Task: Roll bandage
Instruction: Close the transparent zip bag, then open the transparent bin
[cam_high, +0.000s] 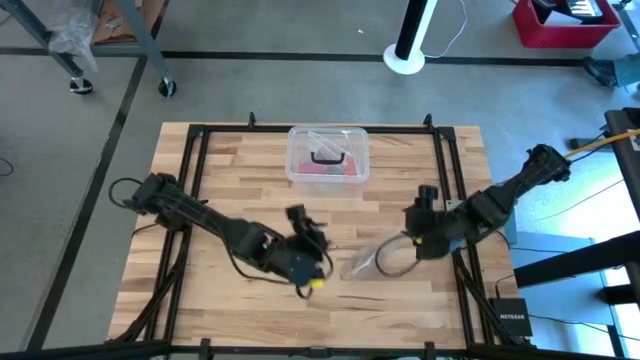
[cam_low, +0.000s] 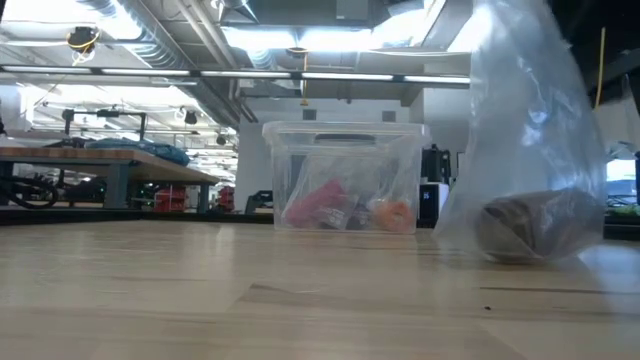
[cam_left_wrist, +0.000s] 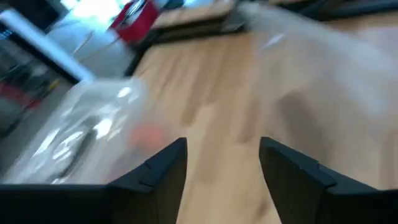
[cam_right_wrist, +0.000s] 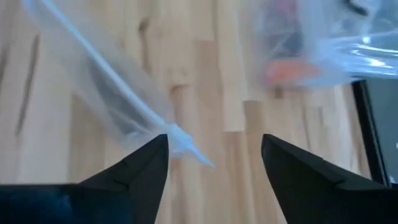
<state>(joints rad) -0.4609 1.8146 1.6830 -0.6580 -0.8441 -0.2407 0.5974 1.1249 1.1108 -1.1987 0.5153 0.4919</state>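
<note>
The bandage (cam_low: 530, 228) shows as a dark brown roll inside a clear thin plastic bag (cam_low: 520, 130), lying on the table in the bag's bottom. In the high view the bag (cam_high: 362, 264) stands upright on the wood between both arms. My left gripper (cam_high: 312, 235) hovers open just left of the bag; in its wrist view my left gripper (cam_left_wrist: 222, 165) has only bare table between its fingers. My right gripper (cam_high: 412, 236) is open at the bag's right side; in its wrist view my right gripper (cam_right_wrist: 214, 158) has the bag (cam_right_wrist: 106, 81) running up to one fingertip. My right gripper stands open with the bag's thin end (cam_right_wrist: 181, 144) right beside one fingertip (cam_right_wrist: 155, 155). I cannot tell whether the film touches that finger. My left gripper touches nothing.
A clear plastic box (cam_high: 328, 155) with a black handle stands at the table's far middle, holding red and orange items (cam_low: 345, 212). A black frame (cam_high: 445, 190) runs along the table's edges. Bare wood lies toward the near edge (cam_high: 330, 320).
</note>
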